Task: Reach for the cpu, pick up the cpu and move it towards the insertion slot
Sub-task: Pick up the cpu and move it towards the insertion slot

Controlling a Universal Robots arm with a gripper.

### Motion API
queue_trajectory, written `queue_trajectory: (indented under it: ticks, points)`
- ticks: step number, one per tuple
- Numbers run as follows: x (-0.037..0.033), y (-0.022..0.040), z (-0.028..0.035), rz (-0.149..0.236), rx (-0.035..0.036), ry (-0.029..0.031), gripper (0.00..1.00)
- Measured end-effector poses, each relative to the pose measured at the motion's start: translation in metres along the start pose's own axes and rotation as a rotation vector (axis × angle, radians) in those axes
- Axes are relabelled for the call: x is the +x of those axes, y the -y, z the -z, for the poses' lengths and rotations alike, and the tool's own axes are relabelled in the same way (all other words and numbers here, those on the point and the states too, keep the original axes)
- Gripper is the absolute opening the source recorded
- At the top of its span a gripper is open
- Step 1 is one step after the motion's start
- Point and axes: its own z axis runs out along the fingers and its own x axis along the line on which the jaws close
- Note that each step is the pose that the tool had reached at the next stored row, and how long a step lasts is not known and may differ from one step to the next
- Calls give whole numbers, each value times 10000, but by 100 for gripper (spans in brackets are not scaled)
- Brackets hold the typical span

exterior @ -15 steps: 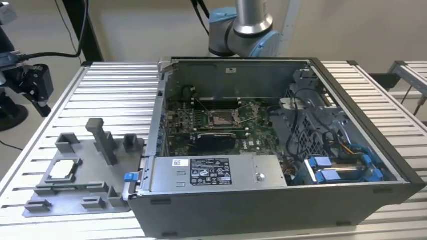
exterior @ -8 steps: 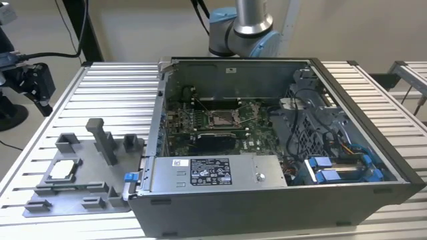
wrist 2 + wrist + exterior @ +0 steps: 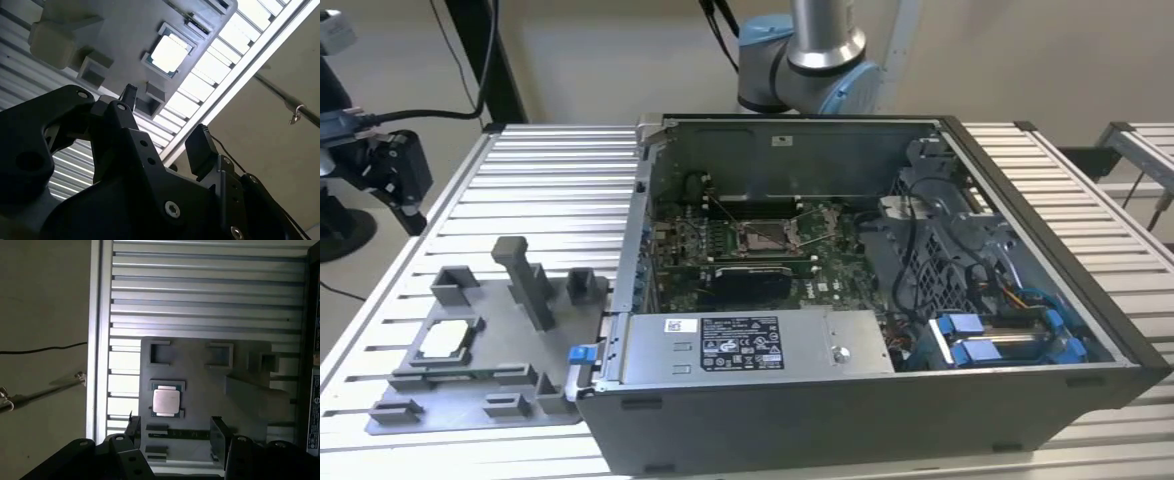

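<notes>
The cpu (image 3: 443, 340) is a small silvery square lying flat in a recess of the grey fixture plate (image 3: 460, 415), at the exterior view's left on the slatted table. In both wrist views the cpu (image 3: 167, 51) (image 3: 166, 401) lies well beyond my gripper (image 3: 165, 120) (image 3: 175, 432), which hangs apart from it, open, with nothing between its black fingers (image 3: 218, 432). The insertion slot (image 3: 765, 236) has a shiny metal frame and sits on the green board inside the open computer case (image 3: 854, 400).
Grey fixture blocks (image 3: 527, 280) stand upright on the plate beside the cpu. The case walls rise around the board, with a power supply (image 3: 740, 345) and blue-tipped cables (image 3: 987, 335) inside. The table edge (image 3: 97, 340) runs close to the plate. The arm's base (image 3: 801, 60) stands behind the case.
</notes>
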Motion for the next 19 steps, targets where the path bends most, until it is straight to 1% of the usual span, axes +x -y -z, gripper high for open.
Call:
queue_trajectory:
  ticks: [19]
  points:
    - [0,3,-214,0,0,0,100]
